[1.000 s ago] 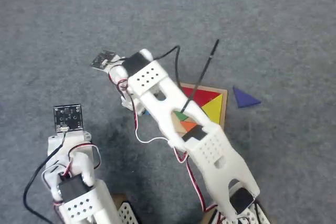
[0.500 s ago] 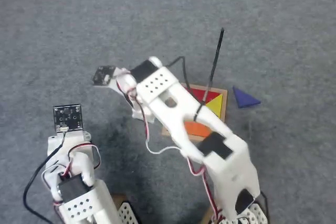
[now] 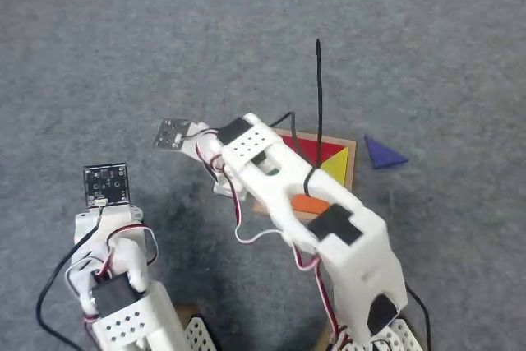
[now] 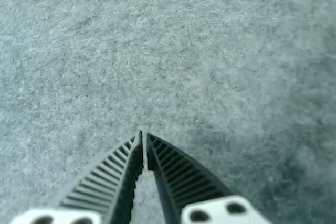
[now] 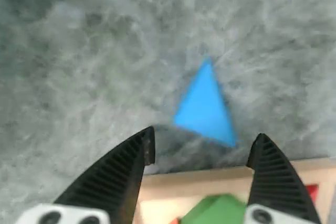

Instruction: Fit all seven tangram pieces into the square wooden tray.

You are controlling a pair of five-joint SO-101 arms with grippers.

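From above, the tray (image 3: 352, 172) sits right of centre, partly under the right arm (image 3: 288, 187). Three pieces show inside it: one red (image 3: 316, 150), one yellow (image 3: 335, 167) and one orange (image 3: 310, 203). One dark blue triangle (image 3: 382, 154) lies on the grey table (image 3: 123, 63) just right of the tray, apart from it. The right wrist view shows what that arm covers from above: one light blue triangle (image 5: 206, 107) flat on the table just outside the tray's wooden rim, and one green piece (image 5: 212, 207) inside the tray. The right end effector (image 5: 205, 135) is spread wide and holds nothing, one finger to each side of the light blue triangle's near edge. I cannot tell whether it touches the piece. The left arm (image 3: 115, 285) stands in the lower left of the high view. Its wrist view shows the left end effector (image 4: 145, 137) narrowed to a thin slit with nothing in it, over bare table. Counted across views there are six pieces, four in the tray and two on the table, plus one tray and two arms.
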